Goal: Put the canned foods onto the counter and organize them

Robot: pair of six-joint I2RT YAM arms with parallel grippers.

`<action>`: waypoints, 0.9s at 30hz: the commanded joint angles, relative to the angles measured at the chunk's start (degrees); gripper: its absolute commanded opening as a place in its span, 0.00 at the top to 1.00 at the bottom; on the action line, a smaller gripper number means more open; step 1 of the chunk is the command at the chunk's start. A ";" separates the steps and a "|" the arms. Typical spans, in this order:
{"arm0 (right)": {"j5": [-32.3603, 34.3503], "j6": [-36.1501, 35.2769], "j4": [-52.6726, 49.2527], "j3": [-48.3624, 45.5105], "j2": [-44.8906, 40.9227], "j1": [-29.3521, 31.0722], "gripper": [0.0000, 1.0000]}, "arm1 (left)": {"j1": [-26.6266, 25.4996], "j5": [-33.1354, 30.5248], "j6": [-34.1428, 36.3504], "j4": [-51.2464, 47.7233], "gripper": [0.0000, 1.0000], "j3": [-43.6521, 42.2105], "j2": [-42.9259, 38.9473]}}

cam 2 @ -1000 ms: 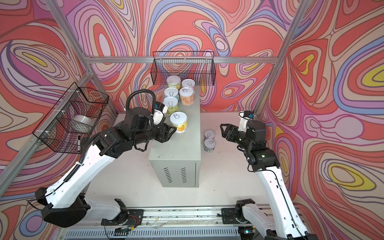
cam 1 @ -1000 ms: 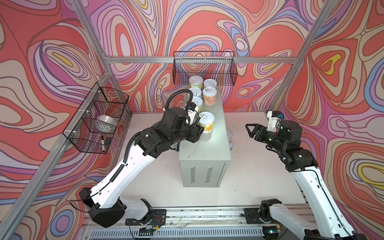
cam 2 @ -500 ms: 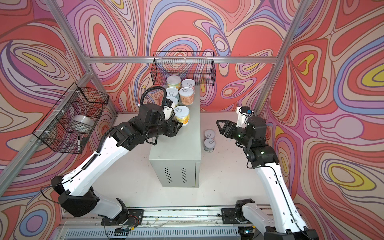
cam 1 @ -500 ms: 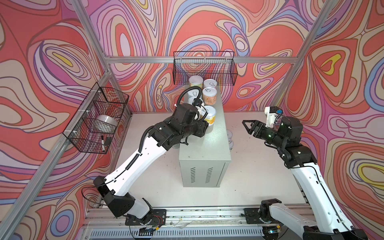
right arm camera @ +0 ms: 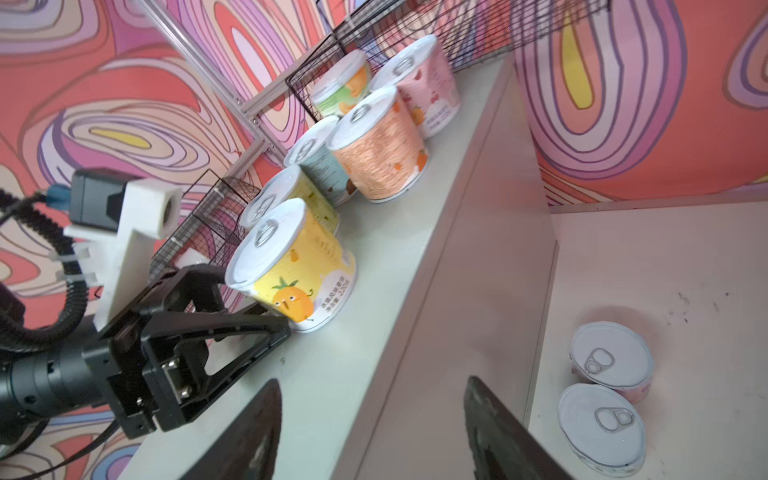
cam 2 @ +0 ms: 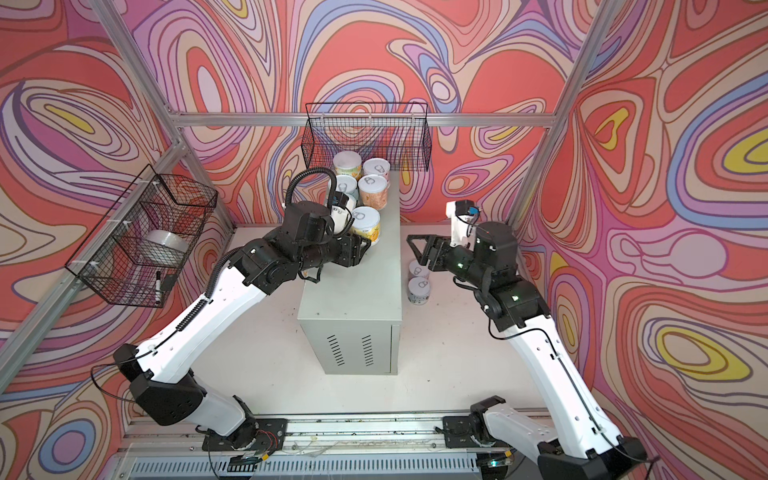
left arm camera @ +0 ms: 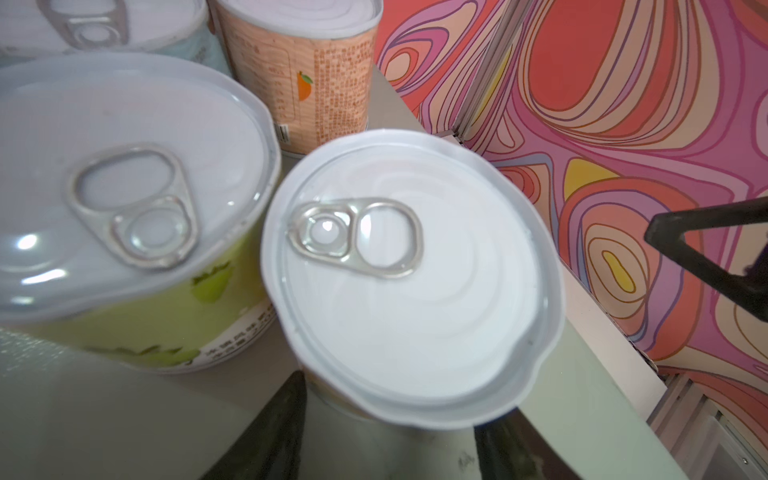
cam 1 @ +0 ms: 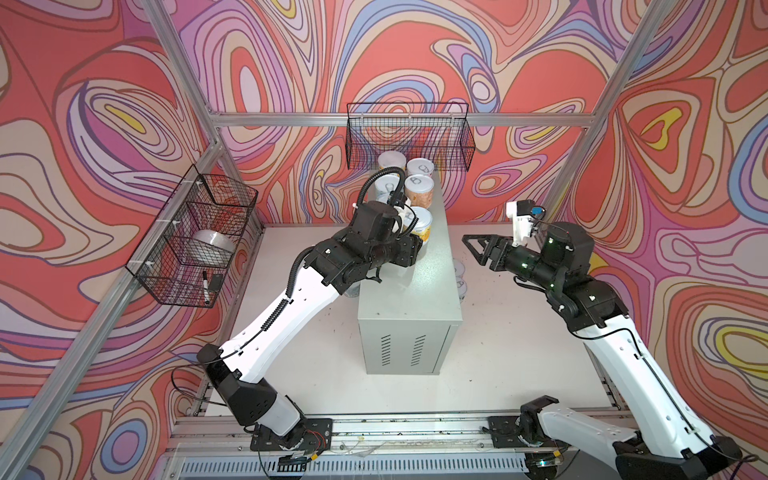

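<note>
on the counter (cam 1: 415, 291), a grey cabinet in the middle of the table (cam 1: 519, 353), i see six cans standing upright in two rows toward the back wall. my left gripper (cam 1: 415, 249) reaches in over the counter's left edge and is opening around the yellow can (cam 1: 422, 222), the nearest of the six. in the left wrist view its fingers (left arm camera: 270, 436) flank the can's lower wall, and the can looks set down on the counter top. just beside it stands a green can (left arm camera: 124, 208); i cannot tell whether the two touch. further back are a blue can (right arm camera: 320, 158), an orange can (right arm camera: 378, 145), a pink can (right arm camera: 424, 83) and a melon can (right arm camera: 340, 83), the last two under the back basket (cam 1: 409, 137). my right gripper (cam 1: 473, 249) hangs in the air to the right of the counter, pointing toward it, jaws apart with nothing between them. below it, on the table near the counter's right side, two spare cans (cam 2: 419, 291) stand side by side. a side basket (cam 1: 191, 237) on the left wall holds a tape roll (cam 1: 210, 247).
</note>
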 commanded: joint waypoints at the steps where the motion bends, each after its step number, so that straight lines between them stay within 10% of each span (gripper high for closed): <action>1: 11.59 -5.35 -4.71 3.83 1.90 5.93 0.28 | 0.20 1.85 1.30 -0.03 0.26 -0.12 -3.03; 12: 26.78 -10.29 -7.54 10.81 10.10 20.17 0.27 | 4.46 -3.28 3.00 -9.10 0.18 -6.82 -17.75; 27: 36.01 -8.63 -9.16 17.65 19.27 23.64 0.26 | 17.25 6.45 0.21 -2.67 0.19 -19.35 -23.52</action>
